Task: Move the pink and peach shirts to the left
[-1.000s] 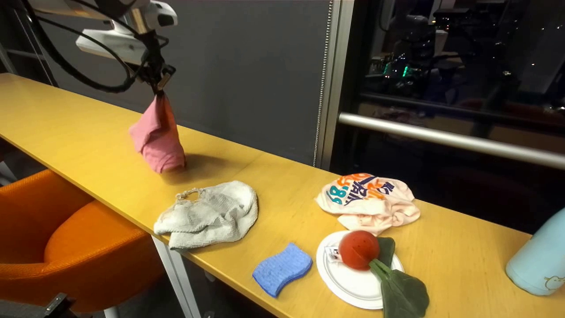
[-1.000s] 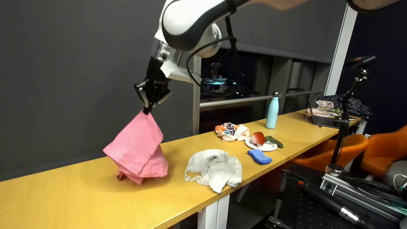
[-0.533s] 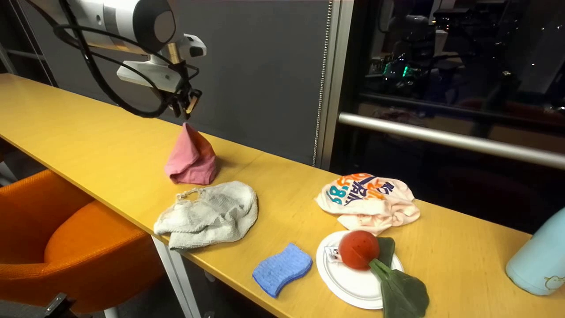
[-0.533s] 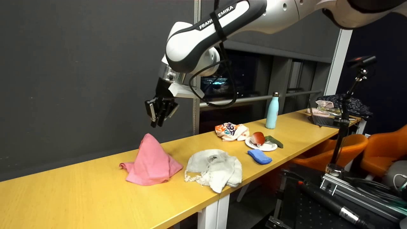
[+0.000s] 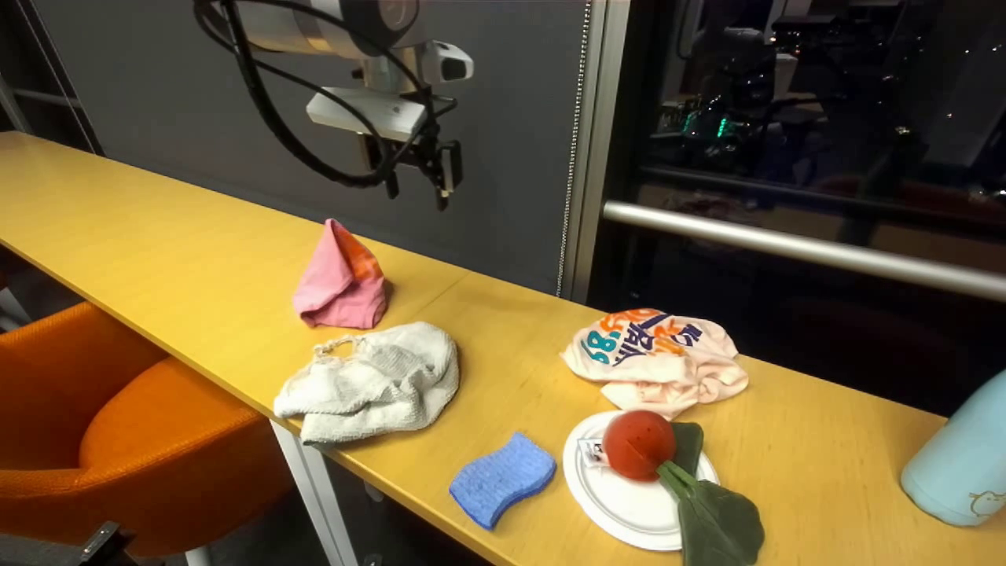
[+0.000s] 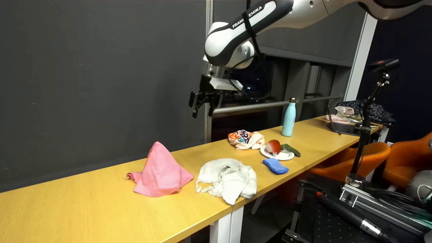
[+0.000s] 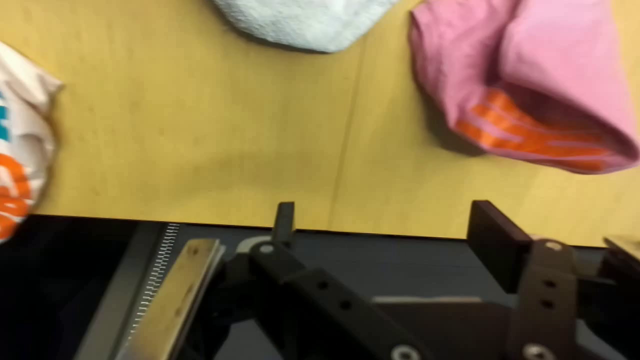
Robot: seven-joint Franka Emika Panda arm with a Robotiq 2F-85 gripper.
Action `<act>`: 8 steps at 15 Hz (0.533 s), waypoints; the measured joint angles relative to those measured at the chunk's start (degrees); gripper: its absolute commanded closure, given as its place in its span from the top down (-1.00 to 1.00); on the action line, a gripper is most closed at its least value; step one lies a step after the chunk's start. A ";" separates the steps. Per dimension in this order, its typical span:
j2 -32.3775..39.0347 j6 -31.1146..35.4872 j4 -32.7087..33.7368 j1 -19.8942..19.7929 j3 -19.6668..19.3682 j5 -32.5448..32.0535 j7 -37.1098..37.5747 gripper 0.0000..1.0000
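Observation:
The pink shirt (image 5: 339, 287) stands in a peaked heap on the table in both exterior views; an orange print shows inside its fold in the wrist view (image 7: 560, 60). Beyond the white cloth lies the peach shirt (image 5: 664, 362), crumpled, with colourful lettering; only its edge (image 7: 22, 130) enters the wrist view at the left. My gripper (image 7: 383, 225) is open, its fingers wide apart with nothing between them. It hangs in the air above the far side of the table, between the two shirts and touching neither, as an exterior view (image 6: 203, 114) also shows.
A white cloth (image 5: 377, 385) lies by the table's front edge, close to the pink shirt. Near the peach shirt are a blue sponge (image 5: 503, 479), a white plate (image 5: 621, 519) with a red toy and green leaves, and a light blue bottle (image 6: 289, 119). A dark blind and window stand behind.
The pink shirt, hanging from the gripper a second ago, was let go and rests on the table. The gripper has opened wider and moved away toward the peach shirt's side.

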 measured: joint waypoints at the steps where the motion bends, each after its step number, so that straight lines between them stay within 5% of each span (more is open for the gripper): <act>1: -1.34 -0.01 -2.10 -1.09 -1.37 -0.19 -0.14 1.00; 8: -2.87 0.05 -12.11 -8.33 -8.87 -2.13 -0.53 1.00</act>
